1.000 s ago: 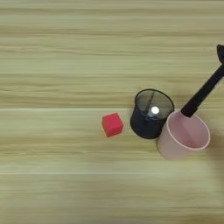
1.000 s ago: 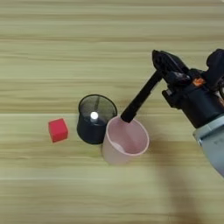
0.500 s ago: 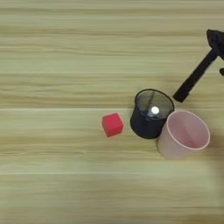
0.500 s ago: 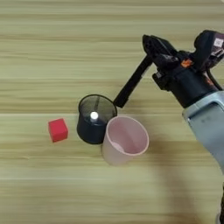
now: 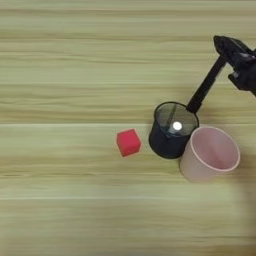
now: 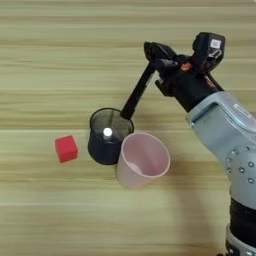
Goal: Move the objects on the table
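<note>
Left eye view: shows a red cube (image 5: pixel 128 142) lying alone on the tabletop (image 5: pixel 65 65), just left of a black mesh cup (image 5: pixel 171 129). Standing right of that cup and touching it, a pale pink cup (image 5: pixel 210 153), upright, mouth open upward. Slanting up to the right from the mesh cup's far rim, a black marker (image 5: pixel 206 86), its upper end pinched in the tool (image 5: pixel 231 49) at the picture's right edge. Hard to tell here whether the marker's lower tip is above the rim or past it.

Right eye view: shows the silver forearm (image 6: pixel 225 135) coming in from the lower right, the tool closed on the marker's top end, marker tilted down to the left, tip at the mesh cup's back rim. Cube well apart to the left.

Likely risks: tip catching the rim and tipping the mesh cup, which would shove the pink cup; or the tilted marker swivelling in so slight a pinch and dropping onto the tabletop.
</note>
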Available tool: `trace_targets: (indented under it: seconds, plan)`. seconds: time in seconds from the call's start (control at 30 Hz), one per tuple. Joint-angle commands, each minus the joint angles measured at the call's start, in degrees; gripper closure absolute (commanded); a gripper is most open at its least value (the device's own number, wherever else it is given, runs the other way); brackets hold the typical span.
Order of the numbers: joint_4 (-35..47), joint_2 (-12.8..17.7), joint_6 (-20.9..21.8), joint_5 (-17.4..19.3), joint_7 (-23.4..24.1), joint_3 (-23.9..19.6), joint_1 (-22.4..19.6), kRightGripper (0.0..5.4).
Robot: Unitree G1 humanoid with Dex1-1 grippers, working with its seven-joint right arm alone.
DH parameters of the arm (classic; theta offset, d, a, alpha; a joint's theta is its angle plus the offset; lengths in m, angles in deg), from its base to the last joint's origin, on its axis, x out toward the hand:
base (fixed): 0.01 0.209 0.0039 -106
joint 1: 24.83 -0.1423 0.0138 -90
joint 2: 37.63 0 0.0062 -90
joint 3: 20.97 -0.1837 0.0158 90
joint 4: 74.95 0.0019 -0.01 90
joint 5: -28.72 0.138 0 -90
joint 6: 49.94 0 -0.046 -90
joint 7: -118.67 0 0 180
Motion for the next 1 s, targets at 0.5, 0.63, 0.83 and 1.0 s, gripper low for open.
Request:
trace_targets:
  seconds: [0.5, 0.63, 0.83, 1.0]
  plan:
    - [-4.76, -6.1, 2.04, -13.53, -6.64, 6.81, -4.11, 4.71]
    - [-4.83, -7.2, 1.53, -15.56, -7.48, 7.89, -2.85, 4.71]
    - [-4.92, -8.05, 1.04, -17.88, -8.74, 8.37, -0.59, 4.71]
    - [-5.08, -8.73, 0.64, -19.34, -9.63, 8.26, 0.01, 4.71]
